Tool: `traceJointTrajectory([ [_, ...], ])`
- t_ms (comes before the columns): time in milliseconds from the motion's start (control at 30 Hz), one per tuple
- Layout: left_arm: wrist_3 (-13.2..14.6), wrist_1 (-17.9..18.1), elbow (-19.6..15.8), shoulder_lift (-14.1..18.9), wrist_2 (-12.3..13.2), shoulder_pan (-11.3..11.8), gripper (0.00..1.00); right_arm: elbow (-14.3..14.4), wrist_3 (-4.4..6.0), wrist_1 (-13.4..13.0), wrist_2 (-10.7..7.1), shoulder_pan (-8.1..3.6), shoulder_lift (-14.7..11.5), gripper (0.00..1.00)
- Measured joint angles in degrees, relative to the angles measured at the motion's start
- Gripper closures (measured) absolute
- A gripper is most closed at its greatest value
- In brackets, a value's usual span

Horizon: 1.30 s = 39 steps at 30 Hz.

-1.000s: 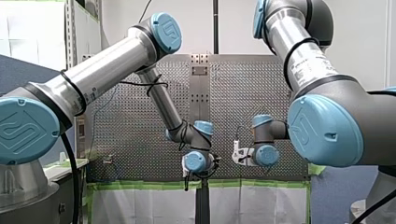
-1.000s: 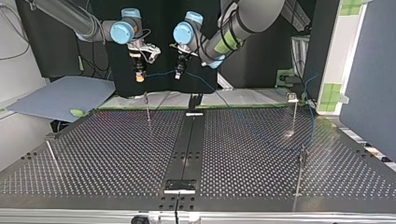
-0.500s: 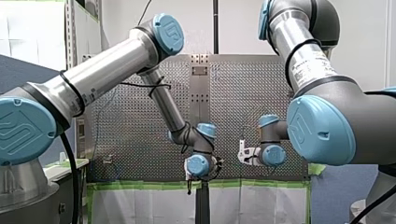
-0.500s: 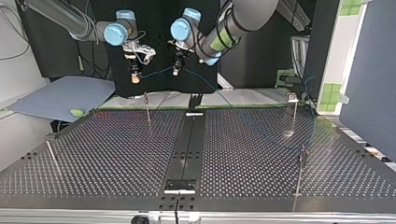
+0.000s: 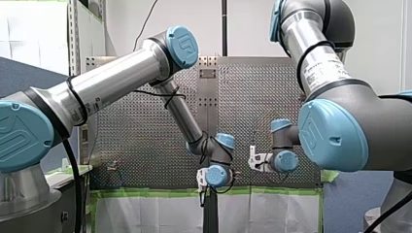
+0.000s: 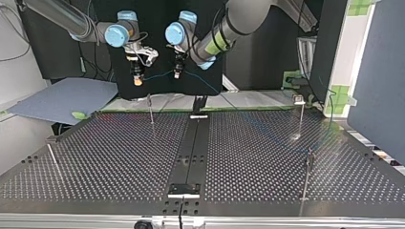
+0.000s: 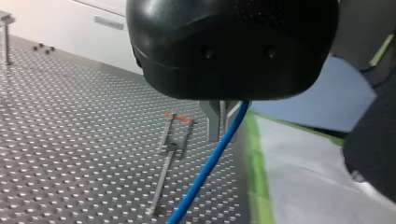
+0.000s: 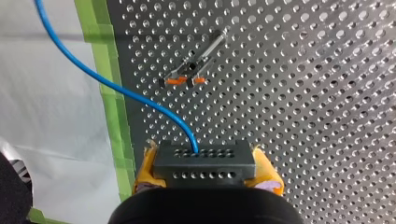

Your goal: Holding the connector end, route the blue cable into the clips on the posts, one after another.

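Pinching the connector [image 8: 205,169] between its yellow pads [image 8: 267,171], the right tool [image 8: 205,158] holds the cable's end in the air above the green tape [image 8: 105,70] along the arms' edge of the worktop [image 6: 119,157].

Blue cable [image 7: 205,170]: leaves the connector's face, spans to the left tool [image 7: 220,122], then runs off toward the top view's right, where it grows too faint to follow. The held span hangs clear of the worktop.

Left tool: metal fingers drawn close together about the cable, a short way along from the connector.

Handling, as judged: thin, light and limp. It sags between holds and goes only where it is drawn taut. The smooth jacket probably slips through a light grip, which suits feeding. The connector, a dark rigid block with rows of holes, is the sound place to hold. A second hold just behind it steers the span sideways into a clip. A hard tug may kink the cable at the connector or bend a thin post.

Holders: no bins or trays show, and the clips serve instead.
- Nearest post [image 6: 150,109], by the arms' edge: orange-tipped clip [image 8: 187,80], with no cable in it.
- Corner post [image 6: 302,114], right-edge post [image 6: 308,174] and left-edge post [image 6: 51,157]: clips too small to read.
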Motion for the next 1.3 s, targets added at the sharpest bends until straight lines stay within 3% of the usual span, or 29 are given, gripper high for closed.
traceJointTrajectory([
  [133,-0.2,-0.16,2.2,-0.04,-0.9,-0.38,0.97,-0.07,0.0,-0.05,-0.22,-0.34,0.01,1.0],
  [400,-0.25,-0.99,6.42,-1.06,-1.76,-0.58,0.97,-0.1,0.43,-0.06,-3.14,-0.85,0.01,1.0],
  [633,-0.22,-4.08,10.14,-4.55,-1.65,-0.66,0.97,-0.1,0.92,0.83,-3.16,-1.87,0.01,1.0],
  [767,-0.13,-4.63,12.52,-6.22,-2.02,-0.52,0.97,-0.09,2.08,1.31,-1.54,-3.29,0.01,1.0],
  [967,0.19,-4.4,13.93,-7.27,-2.2,-0.33,0.97,0.05,2.41,1.65,-0.78,-6.39,0.06,1.0],
  [1167,0.28,-3.69,14.06,-7.53,-1.63,-0.35,0.97,0.07,2.33,1.85,-2.46,-8.98,0.09,1.0],
  [1300,0.3,-3.37,14.03,-7.58,-1.15,-0.21,0.97,-0.04,2.61,0.88,-4.57,-9.92,0.11,1.0],
])
